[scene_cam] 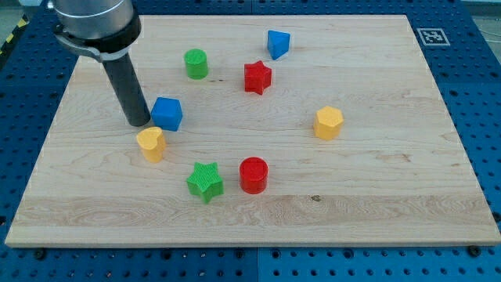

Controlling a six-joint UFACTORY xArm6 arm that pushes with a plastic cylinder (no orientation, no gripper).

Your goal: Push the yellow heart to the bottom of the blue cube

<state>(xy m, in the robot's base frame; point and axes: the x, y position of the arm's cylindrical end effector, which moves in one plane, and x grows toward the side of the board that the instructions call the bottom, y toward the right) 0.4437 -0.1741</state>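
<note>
Wooden board (376, 180): yellow heart (150, 143) just below tool (139, 123), beside blue cube (167, 113)

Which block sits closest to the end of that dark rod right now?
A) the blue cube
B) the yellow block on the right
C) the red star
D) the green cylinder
A: my tip stands just at the view's left of the blue cube, right beside it, with the yellow heart just below; the red star, green cylinder and yellow block on the right lie farther off.
</note>
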